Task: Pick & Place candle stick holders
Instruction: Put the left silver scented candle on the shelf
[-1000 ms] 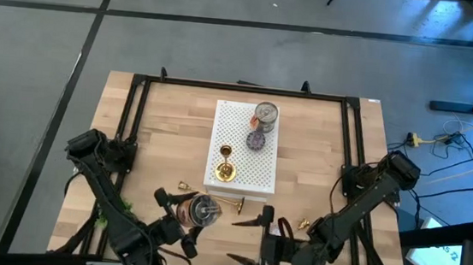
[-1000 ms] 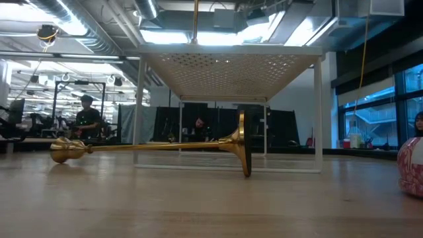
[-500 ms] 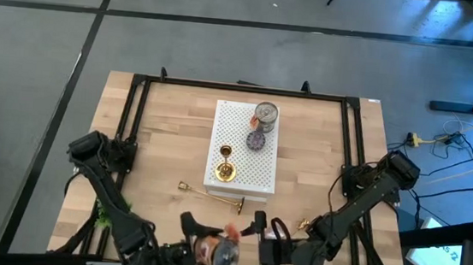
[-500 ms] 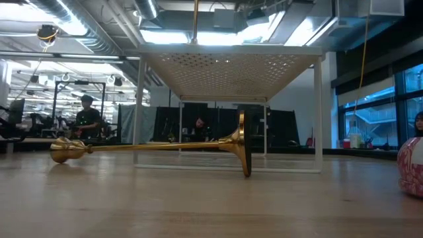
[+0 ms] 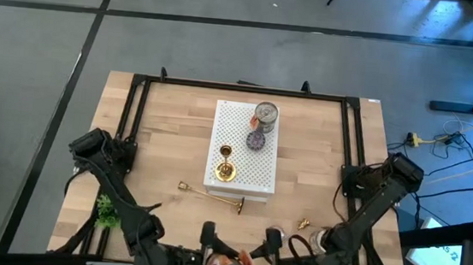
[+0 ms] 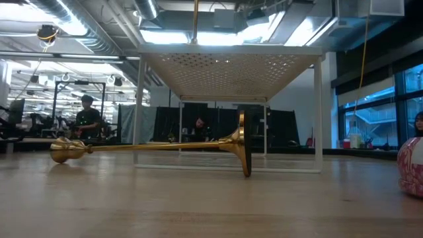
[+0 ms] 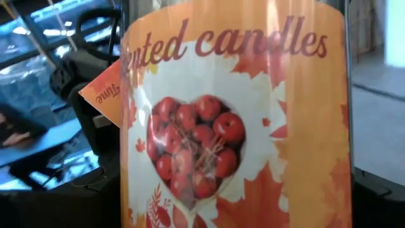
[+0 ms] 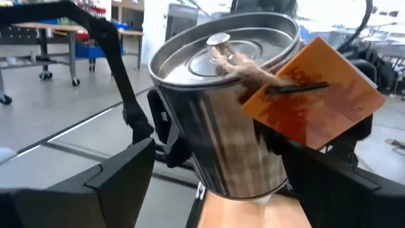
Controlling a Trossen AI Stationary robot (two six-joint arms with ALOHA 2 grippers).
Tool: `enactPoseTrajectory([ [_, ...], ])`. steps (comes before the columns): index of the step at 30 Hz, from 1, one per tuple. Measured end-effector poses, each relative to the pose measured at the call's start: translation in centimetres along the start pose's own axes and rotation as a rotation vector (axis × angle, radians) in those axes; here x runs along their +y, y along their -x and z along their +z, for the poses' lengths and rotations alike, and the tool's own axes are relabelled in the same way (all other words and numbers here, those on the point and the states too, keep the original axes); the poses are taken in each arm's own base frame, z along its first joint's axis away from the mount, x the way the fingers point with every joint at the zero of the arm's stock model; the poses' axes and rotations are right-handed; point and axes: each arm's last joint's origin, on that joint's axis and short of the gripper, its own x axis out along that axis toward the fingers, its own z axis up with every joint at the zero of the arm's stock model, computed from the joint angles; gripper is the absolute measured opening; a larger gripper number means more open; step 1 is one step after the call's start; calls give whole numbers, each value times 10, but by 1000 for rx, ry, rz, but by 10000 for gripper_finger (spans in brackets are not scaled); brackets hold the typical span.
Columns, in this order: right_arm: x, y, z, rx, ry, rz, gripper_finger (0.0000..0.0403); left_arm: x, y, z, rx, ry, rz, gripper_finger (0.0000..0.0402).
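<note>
One long gold candle stick holder [image 5: 211, 195] lies on its side on the wood in front of the white stand, also in the low view [image 6: 152, 147]. Another candle stick holder [image 5: 226, 168] stands upright on the white perforated stand [image 5: 241, 180]. A small gold piece [image 5: 304, 223] lies at the near right. My left gripper [image 5: 221, 264] is at the near edge, shut on a silver candle tin [image 8: 221, 107] with an orange label [image 7: 234, 120] and tag. My right gripper [image 5: 282, 248] is beside it, open, its fingers [image 8: 120, 183] held wide and facing the tin. My left gripper pinches the tin's round side wall [image 8: 174, 136] between its two fingers, which show dark on either side of the can. The tin is lifted clear of the table and tilted, its lid [image 8: 218, 47] turned toward my right wrist camera. The orange tag hangs from the lid's string.
On the stand's far end sit a second silver tin [image 5: 265, 114] and a purple disc [image 5: 257, 139]. A green thing [image 5: 107, 211] lies near the left arm. A pink object [image 6: 413, 165] shows at the low view's right edge. A black frame [image 5: 134, 124] rims the table.
My left gripper has carried the tin from beside the lying holder toward the table's near edge and to the right, rising and turning its wrist as it went. My right gripper has drawn back a little toward the near edge. The candle stick holders have stayed put.
</note>
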Motion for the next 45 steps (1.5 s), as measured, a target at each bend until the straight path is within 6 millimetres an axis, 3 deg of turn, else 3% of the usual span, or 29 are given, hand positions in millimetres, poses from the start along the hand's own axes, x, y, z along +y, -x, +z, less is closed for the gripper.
enactPoseTrajectory([
  [7, 0, -6, 4, -115, -36, -65, 343, 6, -3, 6, -53, -16, 45, 344],
  [13, 2, -13, -3, -167, 107, -236, 343, 6, -10, 4, -78, -40, 144, 344],
  [30, 8, -12, 0, -234, 288, -158, 343, 3, -14, -2, -71, 8, 93, 343],
  [45, 7, -10, -6, -127, 156, -283, 357, 4, -16, -15, 42, -8, 148, 343],
])
